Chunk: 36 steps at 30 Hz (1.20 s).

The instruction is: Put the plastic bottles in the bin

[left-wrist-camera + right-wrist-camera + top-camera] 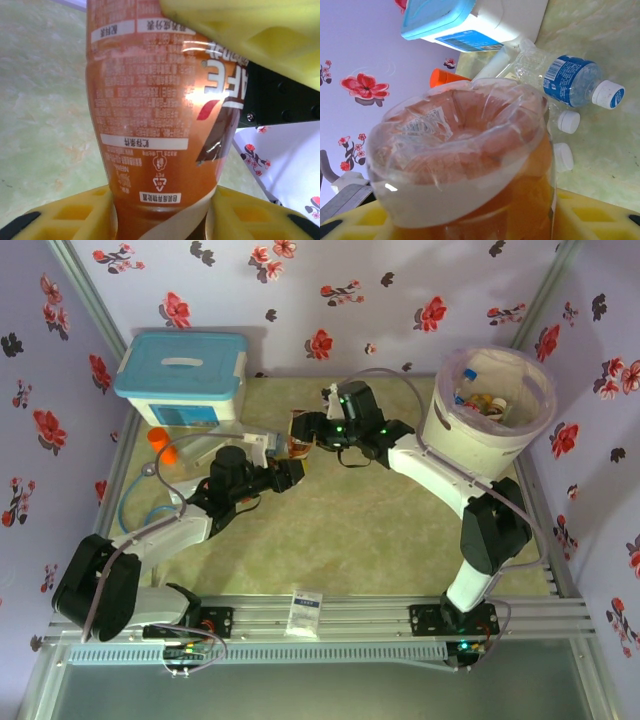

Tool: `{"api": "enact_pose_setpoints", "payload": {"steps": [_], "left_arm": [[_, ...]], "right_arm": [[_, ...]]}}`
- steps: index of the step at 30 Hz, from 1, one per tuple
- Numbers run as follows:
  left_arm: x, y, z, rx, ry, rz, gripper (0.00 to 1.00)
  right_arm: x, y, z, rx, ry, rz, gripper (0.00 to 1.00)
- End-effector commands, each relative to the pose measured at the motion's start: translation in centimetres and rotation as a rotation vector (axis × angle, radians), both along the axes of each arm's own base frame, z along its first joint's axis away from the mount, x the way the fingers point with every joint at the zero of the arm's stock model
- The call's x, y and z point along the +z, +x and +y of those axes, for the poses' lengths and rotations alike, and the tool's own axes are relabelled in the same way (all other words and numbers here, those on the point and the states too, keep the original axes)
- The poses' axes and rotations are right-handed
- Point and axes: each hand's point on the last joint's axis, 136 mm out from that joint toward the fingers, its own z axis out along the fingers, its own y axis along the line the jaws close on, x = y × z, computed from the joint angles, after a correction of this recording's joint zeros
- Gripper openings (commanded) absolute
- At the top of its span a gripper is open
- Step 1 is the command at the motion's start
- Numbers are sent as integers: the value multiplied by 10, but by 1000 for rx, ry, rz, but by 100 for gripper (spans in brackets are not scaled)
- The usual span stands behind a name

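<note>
Amber bottle (150,125) mid-table; bottles (488,403) inside white bin (462,443).

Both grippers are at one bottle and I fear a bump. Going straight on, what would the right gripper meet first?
The brown bottle, which sits between the fingers of the right gripper. Past it, probably the left gripper at the bottle's other end; depth is unclear.

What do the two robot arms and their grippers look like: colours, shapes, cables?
The left arm and right arm have rounded white links and black joints, and a thin grey cable loops along each. Small green lights glow near the right wrist. The left gripper has blocky yellow fingers with rectangular hollows, and the right gripper has the same.
</note>
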Motion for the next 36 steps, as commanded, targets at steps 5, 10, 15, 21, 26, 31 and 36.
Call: {"api": "enact_pose_setpoints", "payload": {"steps": [5, 10, 15, 21, 26, 31, 36], "left_arm": [[12, 3, 24, 63, -70, -2, 91], [7, 6, 42, 114, -47, 51, 92], [-6, 7, 59, 174, 92, 77, 92], [-6, 8, 74, 220, 223, 83, 92], [-5, 4, 78, 227, 232, 81, 92], [-11, 2, 95, 278, 317, 92, 92], [-14, 3, 129, 345, 471, 162, 94]], "right_arm": [[48, 19, -29, -67, -204, -208, 52], [102, 32, -85, -170, -361, -369, 51], [163, 39, -173, -367, -505, -502, 49], [223, 25, -290, -668, -683, -594, 49], [240, 12, -377, -908, -866, -588, 46], [223, 19, -429, -1000, -964, -513, 45], [190, 39, -450, -1009, -1032, -457, 43]]}}
